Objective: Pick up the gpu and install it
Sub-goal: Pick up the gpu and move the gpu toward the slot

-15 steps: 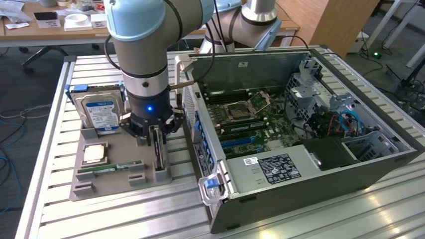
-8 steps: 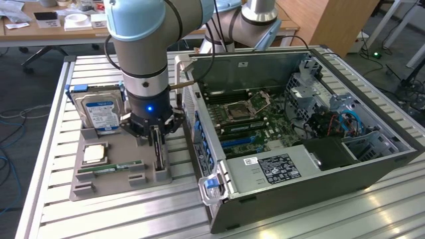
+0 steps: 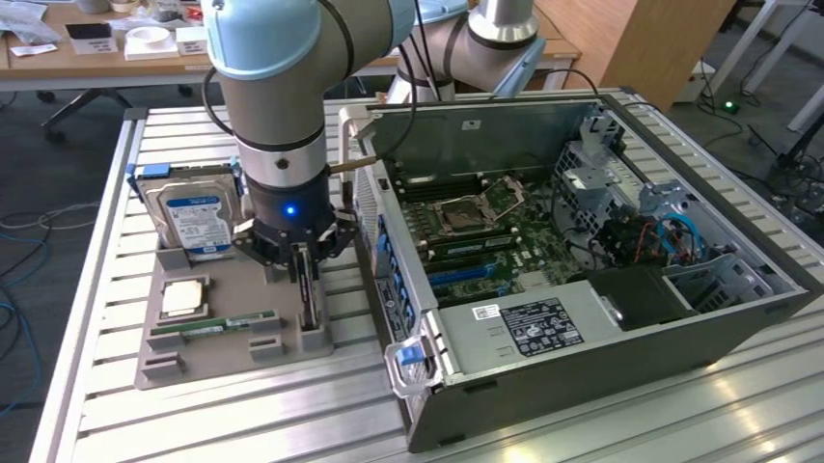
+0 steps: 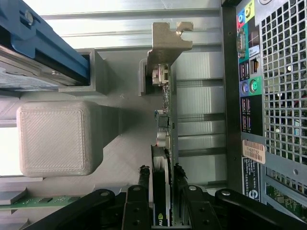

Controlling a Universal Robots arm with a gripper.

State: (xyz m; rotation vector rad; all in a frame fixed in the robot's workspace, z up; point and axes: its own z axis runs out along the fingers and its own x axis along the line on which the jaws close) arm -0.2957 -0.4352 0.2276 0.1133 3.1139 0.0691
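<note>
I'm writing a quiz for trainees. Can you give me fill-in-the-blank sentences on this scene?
1. The gripper is down at the gpu, which stands on ___ in the grey holder.
2. The hard drive has a ___ label.
3. The computer case has its side ___, showing the motherboard.
Missing words: edge; blue; open.

The exterior view looks down at an angle from high over the desk, tray and open case. The wrist view looks closely along the claw, sharing the tray, gpu and the case's rear.
</note>
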